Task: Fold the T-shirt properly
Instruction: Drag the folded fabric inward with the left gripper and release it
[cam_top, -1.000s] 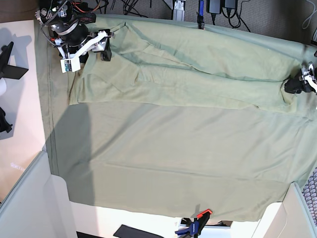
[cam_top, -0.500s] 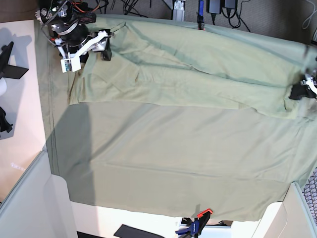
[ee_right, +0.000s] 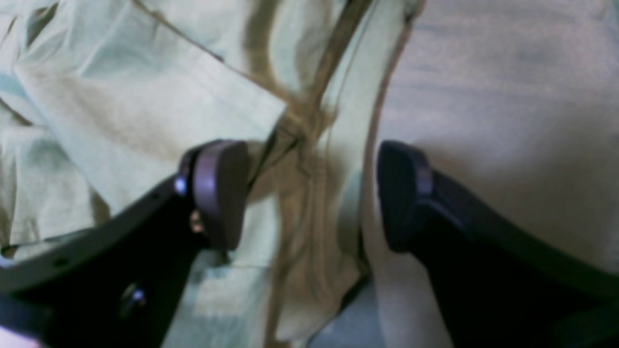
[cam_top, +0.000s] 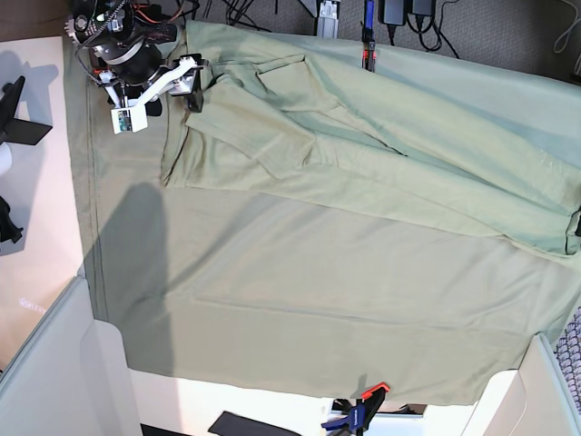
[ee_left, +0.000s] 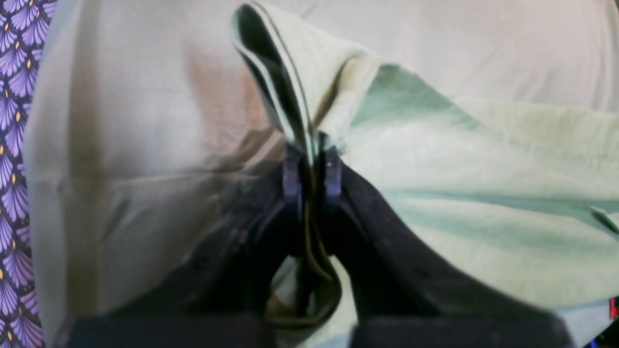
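the t-shirt [cam_top: 363,154] stretches left to right; the left claw [ee_left: 312,164] pinches its right hem, the right claw [ee_right: 312,193] gapes wide astride its left edge.

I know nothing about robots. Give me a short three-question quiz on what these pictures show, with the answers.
1. True or false: the left end effector is shut on the T-shirt.
2. Multiple choice: how do the jaws of the right end effector stand? A) pinched tight on the collar; B) wide apart, with bunched shirt fabric between them; C) holding an orange clamp.
3. Fill in: in the base view, the T-shirt lies on a larger green ____.

Key: 1 true: a fold of fabric is pinched between its closed jaws. 2 B. 3 cloth sheet, held at the near edge by an orange clamp.
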You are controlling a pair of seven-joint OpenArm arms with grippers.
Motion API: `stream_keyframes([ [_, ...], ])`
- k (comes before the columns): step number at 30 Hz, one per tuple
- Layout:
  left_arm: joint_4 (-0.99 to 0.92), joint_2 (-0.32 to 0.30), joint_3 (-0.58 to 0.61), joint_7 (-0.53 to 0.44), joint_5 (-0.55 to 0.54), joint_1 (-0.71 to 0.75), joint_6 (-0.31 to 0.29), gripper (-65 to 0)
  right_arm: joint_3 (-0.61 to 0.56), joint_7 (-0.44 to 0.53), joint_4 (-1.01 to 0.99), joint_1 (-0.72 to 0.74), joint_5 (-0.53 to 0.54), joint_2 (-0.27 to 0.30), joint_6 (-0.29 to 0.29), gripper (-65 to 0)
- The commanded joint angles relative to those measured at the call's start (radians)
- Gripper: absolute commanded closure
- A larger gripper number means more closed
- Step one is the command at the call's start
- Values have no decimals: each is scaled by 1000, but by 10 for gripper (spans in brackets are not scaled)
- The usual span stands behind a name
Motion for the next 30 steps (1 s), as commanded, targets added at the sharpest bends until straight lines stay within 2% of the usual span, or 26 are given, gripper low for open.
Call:
stream_keyframes([
  [1, 28, -28, -12, -24, -37, -12, -15, 0, 6, 23, 16, 5, 8, 8, 1, -411],
  [4, 119, -16, -12, -10, -54, 5, -15, 0, 6, 24, 16, 5, 8, 8, 1, -411],
  [9, 428, 49, -6, 33, -42, 96, -15, 0, 6, 37, 16, 8, 9, 8, 1, -411],
  [14, 684, 132, 81, 23, 62, 185, -15, 0, 6, 42, 16, 8, 9, 8, 1, -411],
  [20, 717, 260, 263, -60, 265, 202, -14, 0, 6, 42, 16, 7, 9, 8, 1, -411],
  [23, 704, 329, 317, -103, 367, 196, 23, 0, 6, 42, 16, 8, 9, 8, 0, -411],
  [25, 693, 367, 323, -108, 388, 194, 45, 0, 6, 42, 16, 8, 9, 8, 0, -411],
  [30, 686, 425, 323, -108, 386, 194, 45, 0, 6, 42, 16, 7, 9, 8, 1, -411],
])
